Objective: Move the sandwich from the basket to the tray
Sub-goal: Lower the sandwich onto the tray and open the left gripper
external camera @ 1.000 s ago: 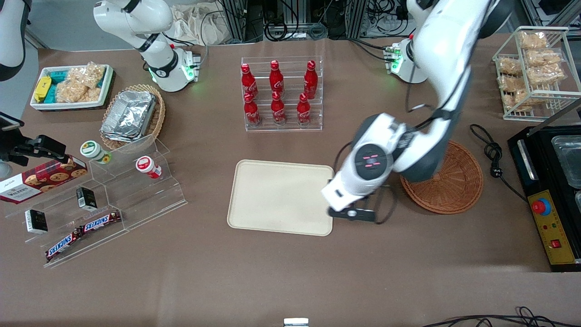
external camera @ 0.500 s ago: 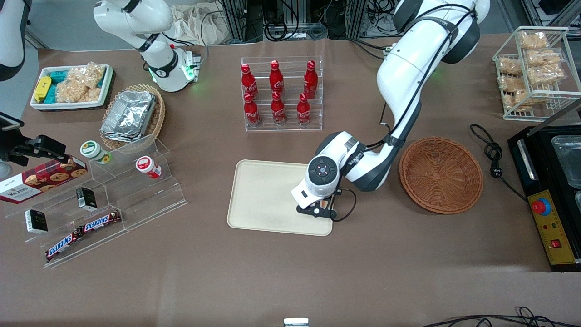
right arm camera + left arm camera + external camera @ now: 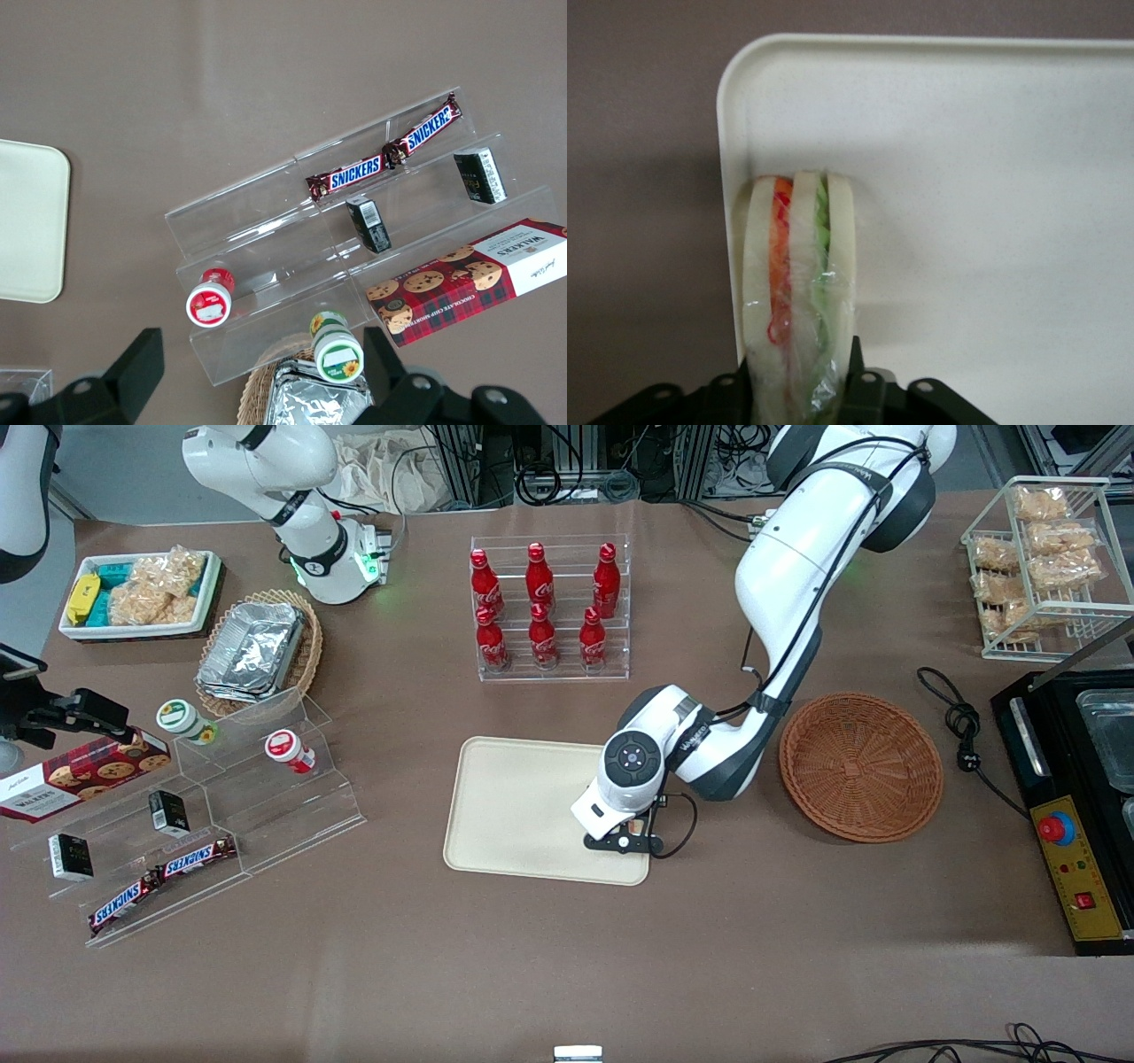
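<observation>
Toward parked arm's end of bench [image 3: 532, 974]: white bin of snacks [image 3: 137, 593], tan wicker basket of foil trays [image 3: 257, 651], clear acrylic stand [image 3: 221, 815] with Snickers bars [image 3: 164, 879]; unchanged from half a second ago. Mid-bench: rack of red cola bottles [image 3: 549, 607], farther from front camera than tray [image 3: 523, 806]. Over tray corner nearest basket and front camera: end effector [image 3: 625, 838], shifted only slightly since half a second ago, when already over tray; one second ago, just off tray edge. Fingers [image 3: 864, 390] closed on sandwich [image 3: 799, 292], clamped on both bread faces; wedge upright, wrapped in clear film, apparently touching tray [image 3: 992, 221] surface by rim, though contact not certain. Toward working arm's end: basket [image 3: 861, 766], unoccupied, fully uncovered as half a second ago; wire rack of snack packs [image 3: 1045, 567]; black appliance [image 3: 1076, 806].
</observation>
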